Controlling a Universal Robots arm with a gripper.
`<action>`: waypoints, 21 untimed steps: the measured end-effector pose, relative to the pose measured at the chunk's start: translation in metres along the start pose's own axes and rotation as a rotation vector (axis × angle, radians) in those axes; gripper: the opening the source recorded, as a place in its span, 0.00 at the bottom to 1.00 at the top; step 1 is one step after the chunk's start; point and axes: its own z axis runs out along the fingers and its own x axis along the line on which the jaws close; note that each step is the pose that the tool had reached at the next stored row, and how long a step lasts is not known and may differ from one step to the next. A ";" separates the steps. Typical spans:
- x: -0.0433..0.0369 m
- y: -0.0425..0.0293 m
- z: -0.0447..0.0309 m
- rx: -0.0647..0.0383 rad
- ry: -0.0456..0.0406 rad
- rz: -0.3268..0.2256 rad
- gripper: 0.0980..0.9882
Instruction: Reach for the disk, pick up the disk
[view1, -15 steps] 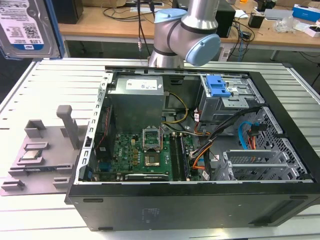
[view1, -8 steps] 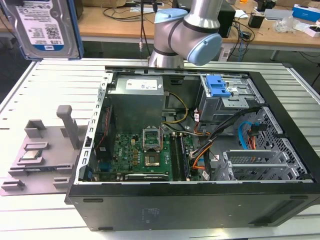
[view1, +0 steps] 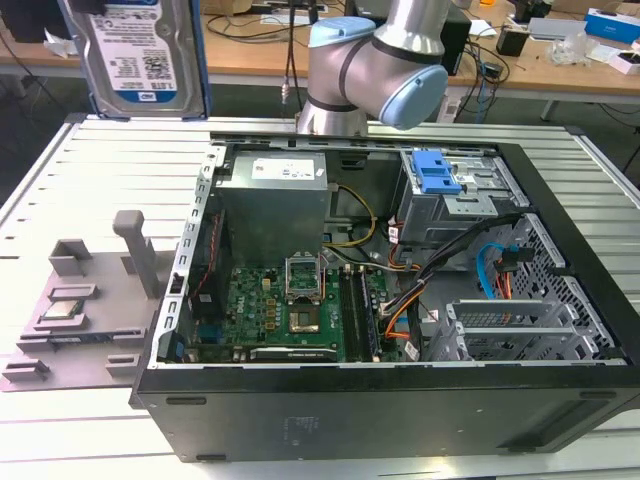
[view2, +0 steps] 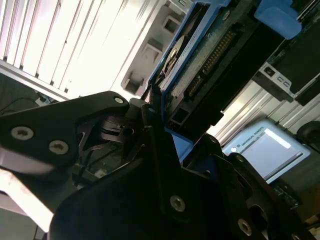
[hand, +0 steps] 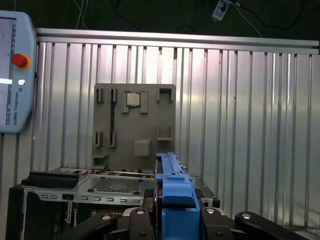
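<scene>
By the table's (view1: 100, 160) left edge lies a gray fixture plate (view1: 80, 300) with a small square chip (view1: 62, 308) seated in it. Above the table's far left corner the disk (view1: 140, 55) hangs upright, well clear of the surface, its label facing the exterior view. In both wrist views the black jaws are clamped on the disk, and its blue side rail (hand: 172, 197) shows between them. Further right, the open computer case (view1: 400, 420) takes up the table's middle. The arm (view1: 385, 60) rises behind the case's far wall.
</scene>
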 end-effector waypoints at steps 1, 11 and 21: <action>0.0002 -0.0051 -0.0003 0.000 0.0001 0.000 0.30; 0.0023 -0.0532 -0.0021 0.000 0.0001 0.000 0.30; 0.0045 -0.1059 -0.0041 0.000 0.0000 0.000 0.30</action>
